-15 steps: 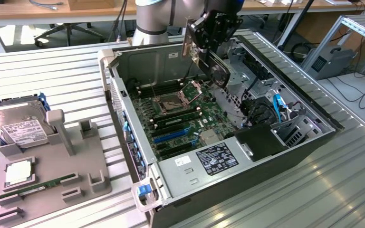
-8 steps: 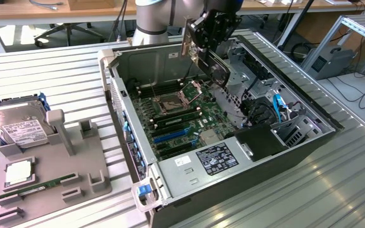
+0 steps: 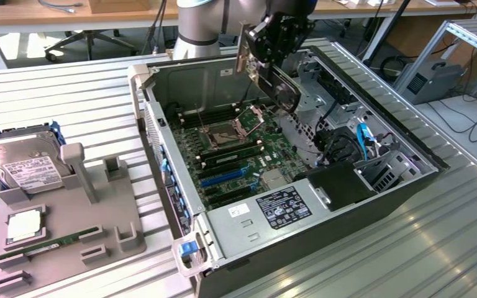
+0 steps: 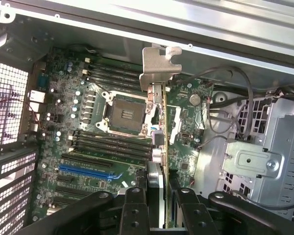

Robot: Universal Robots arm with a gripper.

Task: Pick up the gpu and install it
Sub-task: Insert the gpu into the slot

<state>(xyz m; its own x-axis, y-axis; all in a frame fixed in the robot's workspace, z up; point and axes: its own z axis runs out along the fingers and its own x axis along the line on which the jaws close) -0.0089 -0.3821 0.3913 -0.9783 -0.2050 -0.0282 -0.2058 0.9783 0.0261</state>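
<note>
The gpu (image 3: 282,93) looks black with a silver bracket (image 4: 157,68); the motherboard (image 4: 63,142) is green.

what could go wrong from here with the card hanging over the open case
1. The gripper holds the gpu edge-on over the motherboard, close beside the open CPU socket; a slip might drop it onto the socket.
2. The blue slot lies off to one side of the card, so a descent from here would likely miss it and hit other parts.

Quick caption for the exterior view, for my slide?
Gripper holding the graphics card on edge over the motherboard of the open computer case.
</note>
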